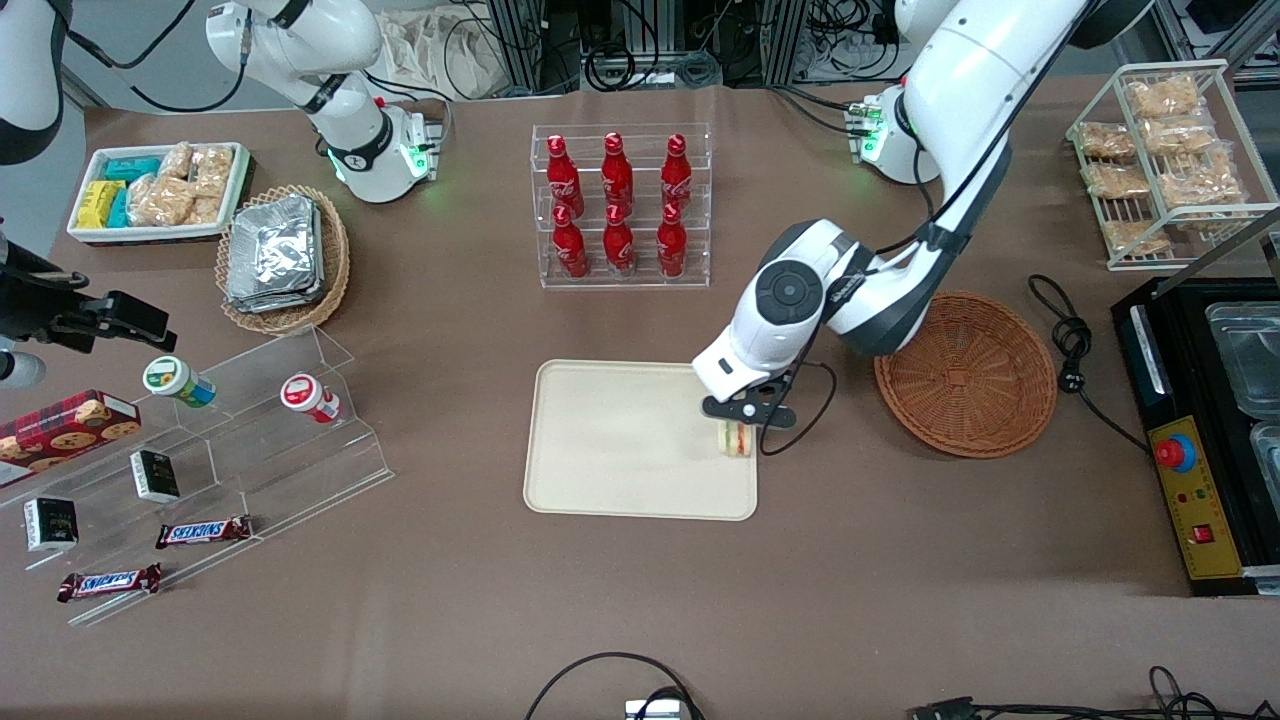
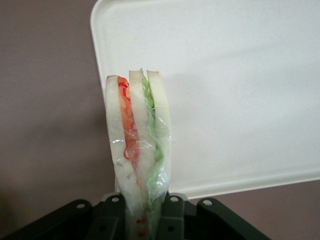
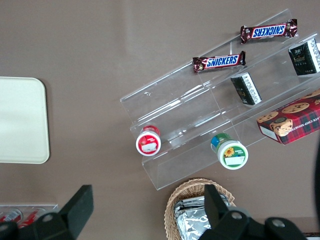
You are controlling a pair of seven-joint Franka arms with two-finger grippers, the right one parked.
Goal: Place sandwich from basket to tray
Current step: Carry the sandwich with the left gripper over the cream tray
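Front view: gripper (image 1: 741, 424) clamped on sandwich (image 1: 737, 440), over tray (image 1: 620, 440) edge nearest the empty basket (image 1: 966, 372). Left wrist view: sandwich (image 2: 139, 150) pinched across its faces; soft, light, wrap slippery, so squeeze gently.

The sandwich (image 2: 137, 150) is soft white bread under thin, glossy, crinkled plastic film, pinched between the matt black plastic jaws of the gripper (image 1: 738, 425) above the tray's edge nearest the working arm. The tray (image 1: 620, 440) looks like smooth, matt cream plastic. The basket (image 1: 966, 374) is rough woven wicker, reddish-brown and dull. The desk (image 1: 900, 560) carries a matt brown covering, smooth and faintly cloth-like. The arm's (image 1: 800, 300) shell is glossy white plastic with dark grey joints. The bottles (image 1: 618, 205) shine red inside a clear, glossy acrylic rack (image 1: 700, 210).
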